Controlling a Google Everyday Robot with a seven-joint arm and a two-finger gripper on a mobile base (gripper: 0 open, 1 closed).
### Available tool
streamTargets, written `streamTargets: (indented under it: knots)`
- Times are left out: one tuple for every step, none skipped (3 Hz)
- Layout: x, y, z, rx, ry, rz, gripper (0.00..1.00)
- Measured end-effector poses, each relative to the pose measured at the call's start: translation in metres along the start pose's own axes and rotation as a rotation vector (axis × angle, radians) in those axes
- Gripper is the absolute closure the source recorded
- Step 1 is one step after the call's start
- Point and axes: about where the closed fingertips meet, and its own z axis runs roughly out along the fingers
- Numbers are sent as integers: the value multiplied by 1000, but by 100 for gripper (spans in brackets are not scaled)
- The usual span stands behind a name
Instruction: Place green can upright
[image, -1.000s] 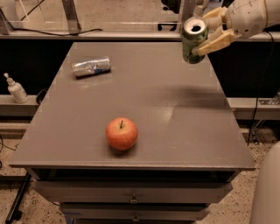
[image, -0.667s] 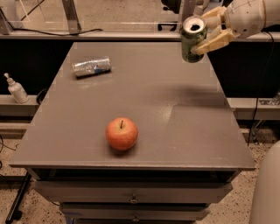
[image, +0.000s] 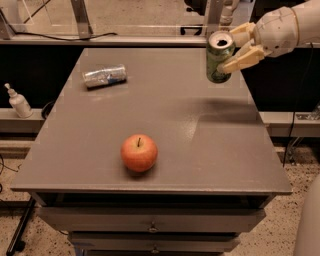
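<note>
Two cans, one apple. The green can (image: 219, 59) is up in the air, upright, over the far right of the table (image: 210, 150), with the gripper (image: 229, 49) clamped on its side. The silver can (image: 104, 76) lies tipped over far left, and the apple (image: 139, 152) sits near the front.

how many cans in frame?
2. The green can is gripped in the claw above the table's far right edge; the silver can lies on its side, far left. None looks hidden.
</note>
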Motion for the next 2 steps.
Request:
streamTargets:
  knots:
    - [11, 22, 6, -37, -30, 61, 100]
    - [29, 43, 12, -56, -88, 134, 100]
